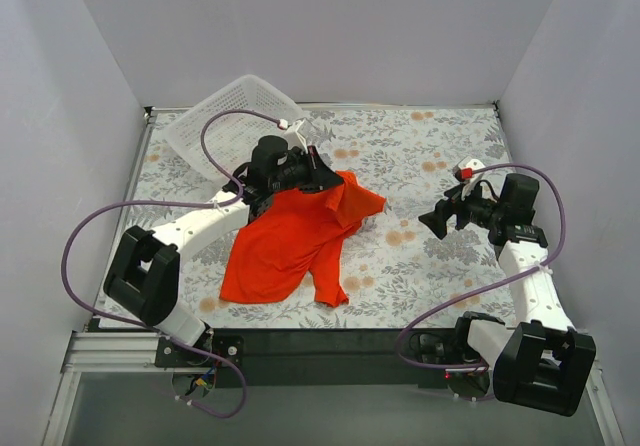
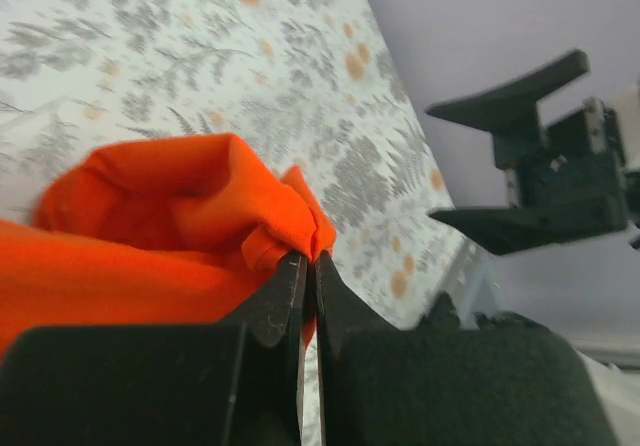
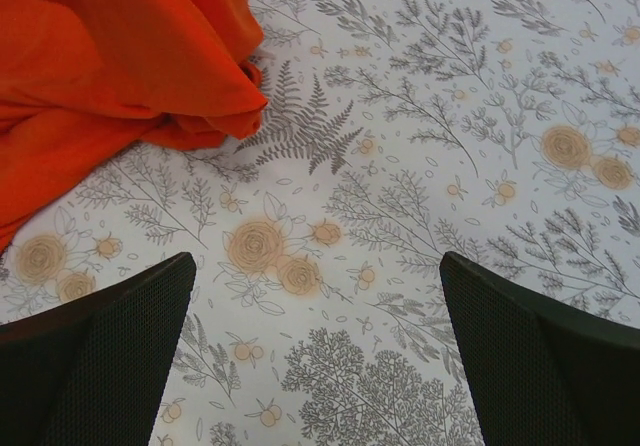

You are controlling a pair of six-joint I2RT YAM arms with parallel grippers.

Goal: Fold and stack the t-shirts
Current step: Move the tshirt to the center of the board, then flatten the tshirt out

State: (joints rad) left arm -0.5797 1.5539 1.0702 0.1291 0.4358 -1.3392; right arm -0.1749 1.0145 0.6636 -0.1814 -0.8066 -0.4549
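Left pincer (image 2: 308,256) is clamped shut on a bunched edge of the orange t-shirt (image 1: 290,241), holding it up, probably to spread it flat (the rest trails behind it on the worktop (image 1: 440,146)). Right pincer (image 3: 315,262) hangs wide open and empty, with the shirt just ahead of it.

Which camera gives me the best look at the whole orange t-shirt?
The top external view: it shows the whole t-shirt lying crumpled. The left wrist view shows only a bunched fold pinched in the left pincer; the right wrist view only one rumpled edge.
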